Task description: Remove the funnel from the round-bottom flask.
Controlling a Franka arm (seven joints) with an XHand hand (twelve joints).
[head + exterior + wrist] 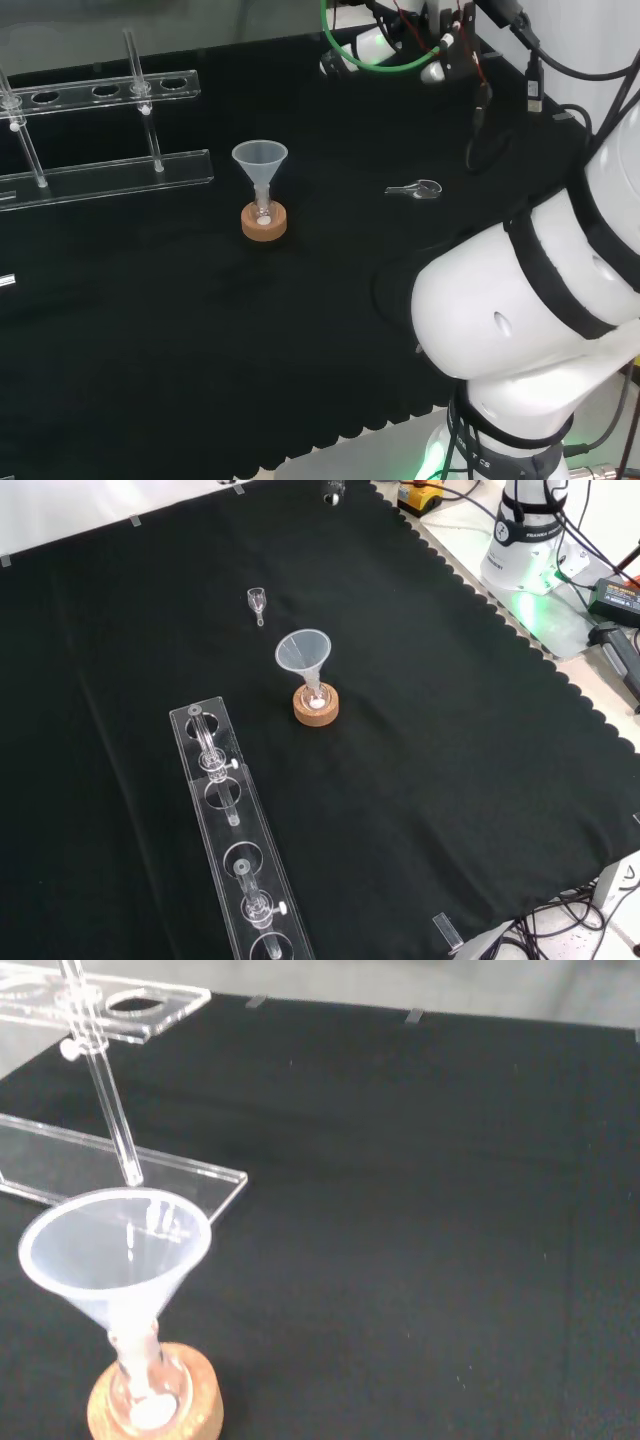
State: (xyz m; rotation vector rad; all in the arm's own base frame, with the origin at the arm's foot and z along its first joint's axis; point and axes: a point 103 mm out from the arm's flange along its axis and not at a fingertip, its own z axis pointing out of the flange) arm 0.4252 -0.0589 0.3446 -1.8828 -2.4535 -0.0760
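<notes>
- Black cloth (450,780) covers the bench.
- At mid-cloth, a translucent funnel (260,162) stands upright with its stem in a small clear flask (263,210) seated on a cork ring (264,223).
- A clear tube rack (235,840) lies near.
- Whether the hand's fingers are released or clenched cannot be told, but the funnel is not held in them.

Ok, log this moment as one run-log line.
funnel: upright, stem in round-bottom flask | flask: on cork ring | clear rack: beside them | step: removal not yet done
</notes>
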